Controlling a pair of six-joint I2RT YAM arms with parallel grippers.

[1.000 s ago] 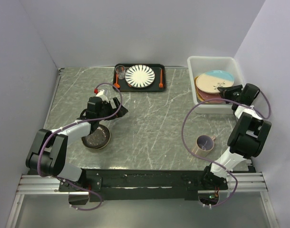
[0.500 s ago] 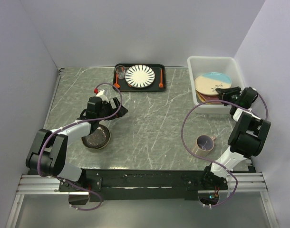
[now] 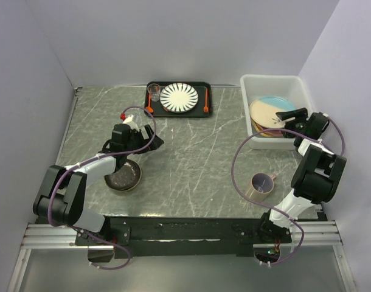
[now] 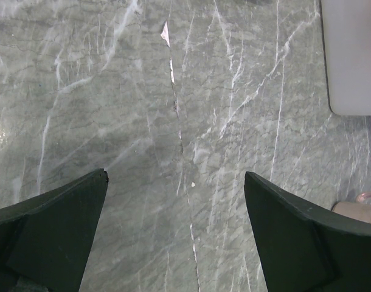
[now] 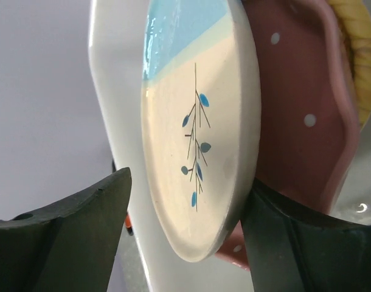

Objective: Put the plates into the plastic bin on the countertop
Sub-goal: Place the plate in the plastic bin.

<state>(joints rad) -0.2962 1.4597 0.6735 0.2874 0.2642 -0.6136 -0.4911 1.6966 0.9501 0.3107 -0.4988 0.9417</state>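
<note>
Right pincer point(image 3: 284, 120) has opened around the leaf-sprig plate point(image 5: 197, 121).

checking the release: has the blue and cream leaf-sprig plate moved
Yes, the leaf-sprig plate shifted slightly left, away from the white plastic bin's right wall.

The countertop point(image 3: 191, 152) looks like polished grey-green marble with thin white veins, smooth with a soft sheen, and the bin point(image 3: 270, 82) on it is smooth, milky, half-clear white plastic. In the bin the blue-and-cream plate point(image 5: 197, 91) is glazed and glossy enough to catch the light, the pink dotted plate point(image 5: 295, 109) has a smooth satin glaze, and the yellow-tan plate point(image 5: 356, 61) shows a ribbed, woven-looking rim. The left gripper point(image 4: 176, 174) has matt, dark, plastic-looking fingers point(image 4: 52, 237), and the tray point(image 3: 197, 113) is matt black.
</note>
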